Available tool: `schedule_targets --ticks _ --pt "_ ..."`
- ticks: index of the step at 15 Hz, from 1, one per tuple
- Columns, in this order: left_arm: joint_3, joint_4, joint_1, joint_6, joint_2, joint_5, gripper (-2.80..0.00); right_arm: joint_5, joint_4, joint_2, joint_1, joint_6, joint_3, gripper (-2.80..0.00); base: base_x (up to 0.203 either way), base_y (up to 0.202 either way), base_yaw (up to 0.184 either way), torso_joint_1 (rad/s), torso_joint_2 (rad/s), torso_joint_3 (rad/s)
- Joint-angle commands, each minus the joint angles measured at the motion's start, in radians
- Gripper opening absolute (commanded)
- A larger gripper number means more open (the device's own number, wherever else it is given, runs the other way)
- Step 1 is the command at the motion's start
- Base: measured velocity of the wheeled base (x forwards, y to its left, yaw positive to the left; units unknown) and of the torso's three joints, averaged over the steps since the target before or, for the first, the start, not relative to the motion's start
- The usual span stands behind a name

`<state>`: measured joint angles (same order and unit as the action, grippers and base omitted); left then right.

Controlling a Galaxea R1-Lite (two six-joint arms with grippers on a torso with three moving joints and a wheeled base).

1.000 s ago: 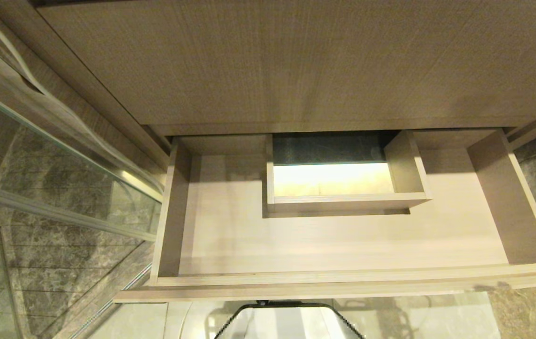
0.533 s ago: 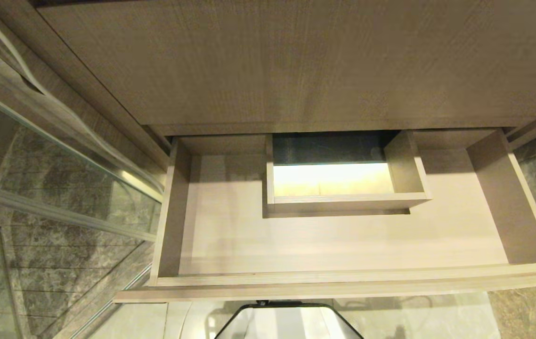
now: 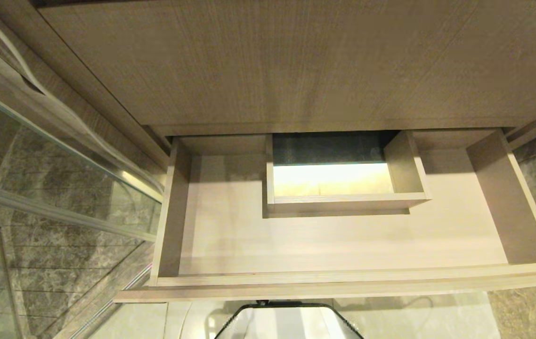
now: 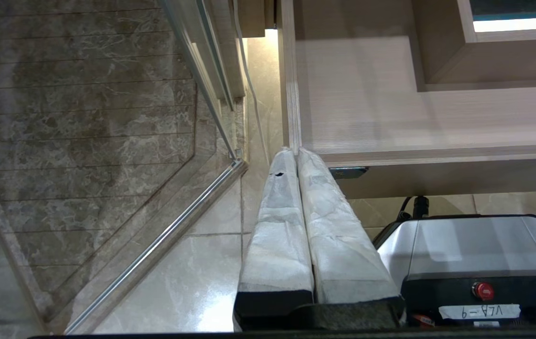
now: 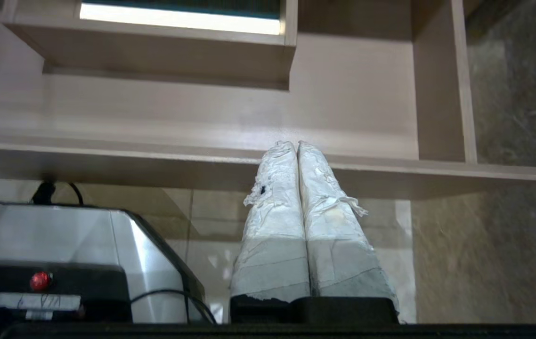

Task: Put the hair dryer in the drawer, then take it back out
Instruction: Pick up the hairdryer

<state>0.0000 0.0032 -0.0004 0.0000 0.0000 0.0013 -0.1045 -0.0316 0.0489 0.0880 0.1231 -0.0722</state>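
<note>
From the head view we look down into the wide, shallow, light wood-grain drawer (image 3: 343, 245), pulled out from under the broad wood-grain cabinet panel (image 3: 296, 61). Its U-shaped floor around the boxed rectangular cutout (image 3: 338, 188) lies bare from the left wall to the right wall. The small white hair dryer is in none of our views, so we cannot say where it is. Neither arm shows here.

In the left wrist view our left gripper (image 4: 296, 153) hangs outside the drawer by its front left corner, over the pale tiled floor (image 4: 178, 282) — its tape-wrapped jaws pressed together on nothing.

In the right wrist view our right gripper (image 5: 296, 146) sits just before the drawer's front edge, toward the right end, jaws likewise pressed together and empty.

We judge that the task is either wholly done or not begun — the open, bare drawer fits both, and no dryer is in hand.
</note>
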Motion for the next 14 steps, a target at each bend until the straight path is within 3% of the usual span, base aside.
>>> schedule_targets --ticks 1,2,5,7,10,14 --pt "0.000 0.000 0.000 0.000 -0.001 0.000 -2.80 0.001 0.099 -0.078 0.012 0.001 0.052 -2.80 0.000 0.000 0.000 0.000 0.00 0.000" --pt "0.001 -0.001 0.000 0.000 0.000 0.000 -2.80 0.003 0.183 -0.085 0.027 0.004 0.079 -2.80 0.000 0.000 0.000 0.000 0.00 0.000" --pt "0.000 -0.002 0.000 0.000 -0.001 0.000 -2.80 0.060 0.121 -0.089 0.055 0.012 0.079 -2.80 0.000 0.000 0.000 0.000 0.00 0.000" --pt "0.001 -0.002 0.000 0.000 -0.002 0.000 -2.80 0.105 0.211 -0.089 0.056 0.005 0.106 -2.80 0.000 0.000 0.000 0.000 0.00 0.000" --pt "0.000 -0.002 0.000 0.000 0.000 0.000 -2.80 0.135 0.203 -0.089 0.056 0.025 0.112 -2.80 0.000 0.000 0.000 0.000 0.00 0.000" --pt "0.000 -0.002 0.000 0.000 0.000 0.000 -2.80 0.128 0.124 -0.089 0.056 -0.069 0.109 -2.80 0.000 0.000 0.000 0.000 0.00 0.000"
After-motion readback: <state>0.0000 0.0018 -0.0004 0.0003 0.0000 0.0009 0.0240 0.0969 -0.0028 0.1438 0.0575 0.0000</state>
